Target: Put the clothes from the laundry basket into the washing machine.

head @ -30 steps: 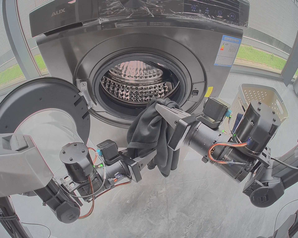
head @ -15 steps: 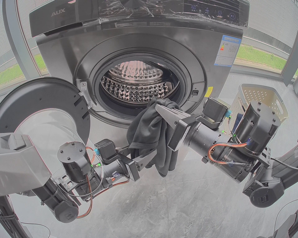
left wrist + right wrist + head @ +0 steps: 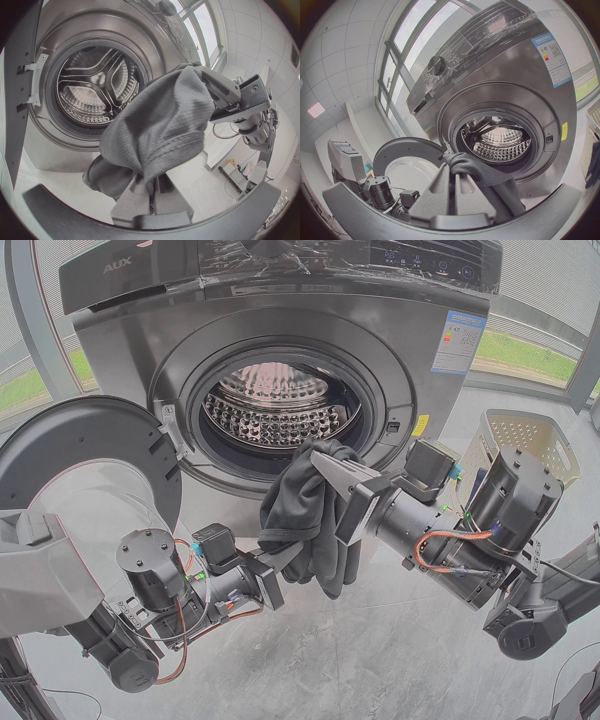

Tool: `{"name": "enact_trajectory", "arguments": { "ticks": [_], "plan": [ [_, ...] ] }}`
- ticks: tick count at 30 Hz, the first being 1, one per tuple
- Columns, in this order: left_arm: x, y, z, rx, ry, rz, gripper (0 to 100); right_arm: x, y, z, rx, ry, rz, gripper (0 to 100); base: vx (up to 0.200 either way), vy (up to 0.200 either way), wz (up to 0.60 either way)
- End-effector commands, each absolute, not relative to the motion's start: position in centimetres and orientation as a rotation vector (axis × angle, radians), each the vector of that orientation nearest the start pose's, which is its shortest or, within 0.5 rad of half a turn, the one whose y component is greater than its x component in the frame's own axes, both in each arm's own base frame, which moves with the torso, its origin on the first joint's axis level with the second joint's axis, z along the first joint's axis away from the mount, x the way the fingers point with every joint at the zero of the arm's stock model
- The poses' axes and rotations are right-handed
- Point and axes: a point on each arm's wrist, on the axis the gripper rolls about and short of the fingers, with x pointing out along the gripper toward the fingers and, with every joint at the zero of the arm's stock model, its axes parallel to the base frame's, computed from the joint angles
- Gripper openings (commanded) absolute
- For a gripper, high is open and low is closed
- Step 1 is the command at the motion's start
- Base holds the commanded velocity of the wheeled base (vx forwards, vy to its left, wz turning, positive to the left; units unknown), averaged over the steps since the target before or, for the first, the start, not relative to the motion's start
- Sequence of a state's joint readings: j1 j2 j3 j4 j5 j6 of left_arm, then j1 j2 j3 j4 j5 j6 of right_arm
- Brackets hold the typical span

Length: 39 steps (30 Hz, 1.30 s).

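A dark grey garment (image 3: 306,509) is being held in the air just in front of the lower rim of the washing machine (image 3: 406,352) opening, above the floor. Its upper bunch is being pinched by the right gripper (image 3: 320,460), with the fingers pressed together on the cloth. Its lower hem is being clamped by the left gripper (image 3: 286,552), narrowed onto a fold. The door (image 3: 81,446) is being left swung wide at the machine's left side, and nothing is being seen inside the drum (image 3: 275,409). The laundry basket (image 3: 531,427) is being left on the floor by the machine's right front corner, with something dark blue showing inside.

The step in hand is being judged as handing the garment over to the left gripper. For this to be done well, the hem is best being held fast by the left gripper, so that the garment is being kept off the floor when the right one opens. Release by the right gripper is best being delayed until the left one's hold is firm.

Against the earlier pictures, the left gripper's fingers, spread around the hem then, are now being seen closed on it. The right arm is being seen in nearly the same place, and the garment is hanging much as it was.
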<state>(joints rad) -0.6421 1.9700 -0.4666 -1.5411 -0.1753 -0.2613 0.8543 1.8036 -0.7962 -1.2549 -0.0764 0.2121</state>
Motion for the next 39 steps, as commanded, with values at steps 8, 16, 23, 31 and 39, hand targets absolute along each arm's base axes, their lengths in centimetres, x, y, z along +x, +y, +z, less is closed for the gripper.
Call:
{"name": "enact_trajectory", "arguments": {
  "ticks": [8, 16, 23, 31, 39],
  "plan": [
    [24.0, -18.9, 11.0, -0.255, 0.075, -0.837, 0, 21.5, 24.5, 20.7, 0.31, -0.135, 0.797, 0, 0.0, 0.0, 0.0],
    [22.0, -18.7, 12.8, -0.266, 0.036, -0.883, 0, 21.4, 24.3, 19.8, 0.298, -0.095, 0.792, 100, 0.0, 0.0, 0.0],
    [20.6, -18.3, 14.3, -0.281, -0.008, -0.908, 0, 20.9, 23.4, 17.6, 0.26, -0.016, 0.78, 100, 0.0, 0.0, 0.0],
    [21.2, -17.9, 14.7, -0.287, -0.027, -0.877, 0, 20.8, 21.7, 17.5, 0.253, -0.011, 0.742, 100, 0.0, 0.0, 0.0],
    [20.6, -16.4, 16.7, -0.308, -0.101, -0.855, 0, 20.7, 20.0, 15.7, 0.217, 0.058, 0.697, 100, 0.0, 0.0, 0.0]
  ]
}}
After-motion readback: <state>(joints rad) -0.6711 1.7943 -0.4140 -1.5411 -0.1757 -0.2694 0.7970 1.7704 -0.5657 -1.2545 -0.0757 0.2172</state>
